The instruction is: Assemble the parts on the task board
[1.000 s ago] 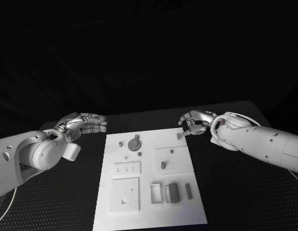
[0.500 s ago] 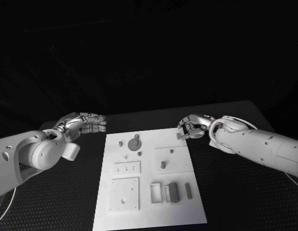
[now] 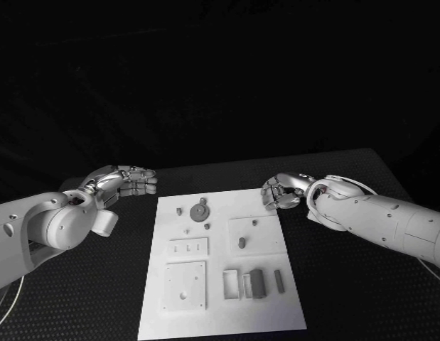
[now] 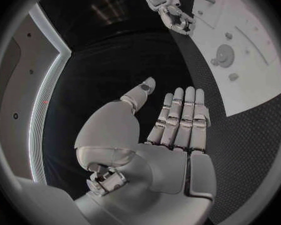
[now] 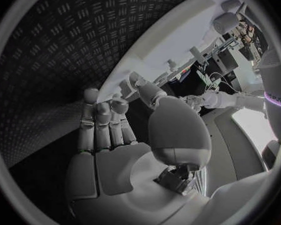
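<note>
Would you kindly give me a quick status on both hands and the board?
Left hand open, off board. Right hand curled, empty, at task board far corner. Parts untouched. Nothing obstructing.

One task board [image 3: 220, 312], two hands, several small grey parts [image 3: 256, 281].

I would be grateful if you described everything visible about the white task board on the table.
The task board is a flat white rectangular plate lying on the black table between the two arms. Its surface carries raised square panels, a round disc near the far end, small grey pegs, and upright grey blocks toward the near end. The right hand hovers at its far right corner; whether they touch cannot be told.
</note>
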Robot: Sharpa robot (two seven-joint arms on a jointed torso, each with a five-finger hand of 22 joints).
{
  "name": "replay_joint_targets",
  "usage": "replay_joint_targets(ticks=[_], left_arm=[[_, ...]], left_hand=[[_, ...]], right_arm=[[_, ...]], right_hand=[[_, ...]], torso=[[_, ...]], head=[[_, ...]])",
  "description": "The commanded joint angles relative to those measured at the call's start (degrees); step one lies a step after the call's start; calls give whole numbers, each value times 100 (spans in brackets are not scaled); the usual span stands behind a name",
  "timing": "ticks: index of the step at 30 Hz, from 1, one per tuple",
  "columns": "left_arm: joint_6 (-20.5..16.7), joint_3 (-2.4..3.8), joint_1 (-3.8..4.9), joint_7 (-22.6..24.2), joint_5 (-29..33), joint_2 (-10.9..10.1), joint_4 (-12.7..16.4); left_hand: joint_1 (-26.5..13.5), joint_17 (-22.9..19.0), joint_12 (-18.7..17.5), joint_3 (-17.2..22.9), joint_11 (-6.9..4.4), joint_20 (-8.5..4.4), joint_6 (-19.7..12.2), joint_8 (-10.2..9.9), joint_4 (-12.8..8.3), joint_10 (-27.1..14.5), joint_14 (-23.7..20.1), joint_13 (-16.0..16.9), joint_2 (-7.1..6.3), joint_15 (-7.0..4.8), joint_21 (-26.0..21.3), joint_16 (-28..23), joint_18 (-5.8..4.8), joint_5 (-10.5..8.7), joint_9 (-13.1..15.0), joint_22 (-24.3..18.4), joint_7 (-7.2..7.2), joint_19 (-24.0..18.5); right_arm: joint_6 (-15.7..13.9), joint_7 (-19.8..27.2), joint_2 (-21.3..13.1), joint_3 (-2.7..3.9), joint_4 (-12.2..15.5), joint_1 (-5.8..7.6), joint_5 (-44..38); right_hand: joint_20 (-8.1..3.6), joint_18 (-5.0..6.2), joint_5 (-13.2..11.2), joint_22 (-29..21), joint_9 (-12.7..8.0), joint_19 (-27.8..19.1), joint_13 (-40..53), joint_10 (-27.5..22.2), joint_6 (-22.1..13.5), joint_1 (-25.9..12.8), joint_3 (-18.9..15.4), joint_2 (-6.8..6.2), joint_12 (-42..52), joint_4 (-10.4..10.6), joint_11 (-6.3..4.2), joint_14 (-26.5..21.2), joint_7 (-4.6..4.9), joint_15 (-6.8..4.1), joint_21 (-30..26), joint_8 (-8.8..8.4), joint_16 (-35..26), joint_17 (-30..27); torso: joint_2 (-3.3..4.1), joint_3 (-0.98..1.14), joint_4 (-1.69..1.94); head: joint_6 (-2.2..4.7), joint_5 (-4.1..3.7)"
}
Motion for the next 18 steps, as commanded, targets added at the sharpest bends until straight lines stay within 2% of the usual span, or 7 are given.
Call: replay_joint_targets(ticks=[1, 7, 18], left_arm=[[82, 4, 4, 62, -13, 5, 4], [92, 4, 4, 61, -14, 6, 1], [106, 4, 4, 57, -14, 6, -5]], left_hand=[[-23, 9, -31, -20, 15, 8, -11, -12, -17, -9, 51, -8, 7, 2, -15, -26, 4, -27, -9, -6, 158, -17], [-23, 9, -32, -21, 15, 8, -11, -13, -17, -9, 50, -8, 7, 2, -15, -27, 4, -27, -10, -6, 158, -18], [-22, 11, -35, -22, 16, 9, -12, -13, -17, -10, 51, -8, 7, 2, -15, -30, 4, -28, -11, -7, 158, -19]], right_arm=[[27, 72, 24, -2, -18, -9, -56], [3, 72, 27, -3, -20, -9, -56], [-67, 52, 45, -5, -28, -21, -57]], right_hand=[[29, 75, 17, 115, 24, -23, 10, -7, 212, 41, -37, 53, 9, -11, 48, -33, 105, 41, 0, 56, 32, -9], [35, 75, 16, 115, 63, -24, 14, -10, 349, 32, -52, 93, 28, -7, 62, -36, 118, 61, 10, 128, 50, -14], [36, 75, 16, 114, 135, -18, 12, 1, 558, -6, -68, 161, 51, 6, 7, -32, 57, 24, 26, 233, 74, -28]], torso=[[0, -1, 144], [2, -3, 146], [0, 3, 137]], head=[[-19, 35], [-31, 34], [-56, 61]])
